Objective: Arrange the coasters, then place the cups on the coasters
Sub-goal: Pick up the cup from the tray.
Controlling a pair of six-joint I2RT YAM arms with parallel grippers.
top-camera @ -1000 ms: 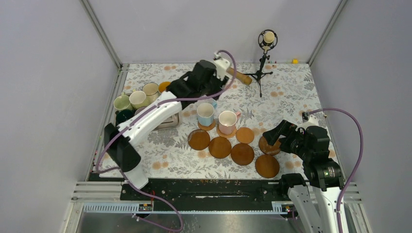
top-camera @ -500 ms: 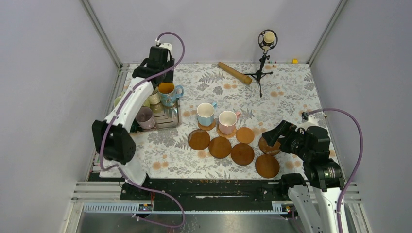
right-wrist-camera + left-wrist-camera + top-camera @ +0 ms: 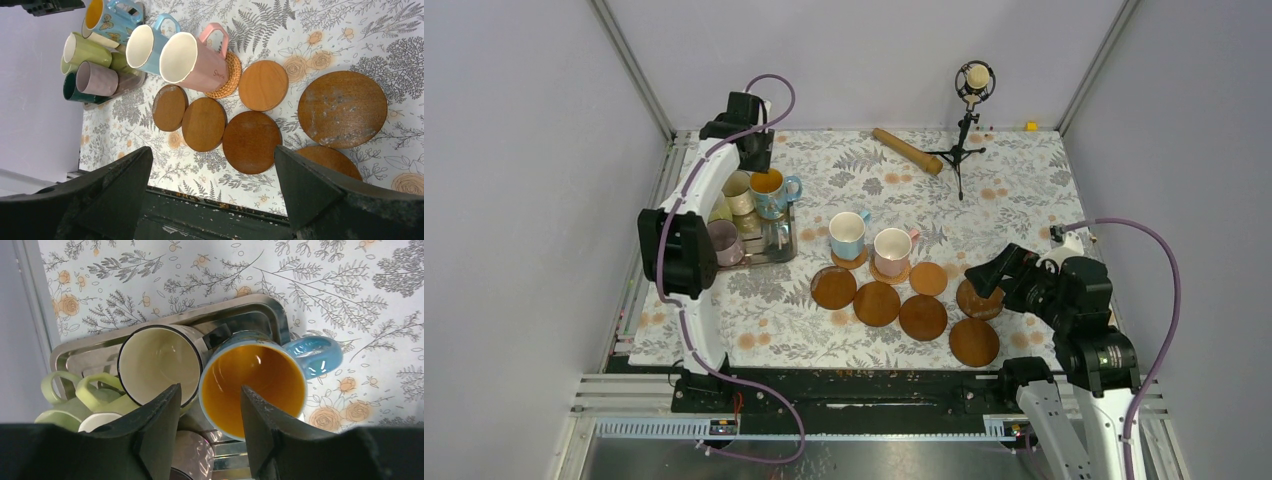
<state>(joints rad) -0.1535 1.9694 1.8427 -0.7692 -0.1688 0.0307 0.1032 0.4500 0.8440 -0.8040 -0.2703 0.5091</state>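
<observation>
My left gripper (image 3: 210,440) hangs over the tray (image 3: 265,307) at the table's far left. Its jaws are partly open and grip nothing. Part of the blue mug's (image 3: 252,385) rim shows between the fingers, and a cream mug (image 3: 160,360) stands just beside it. More mugs crowd the tray. At centre, a light blue mug (image 3: 847,235) and a pink mug (image 3: 892,250) each stand on a coaster. Six bare coasters (image 3: 923,317) lie close together, nearer me. My right gripper (image 3: 212,165) hovers above their right end, jaws wide open and empty.
</observation>
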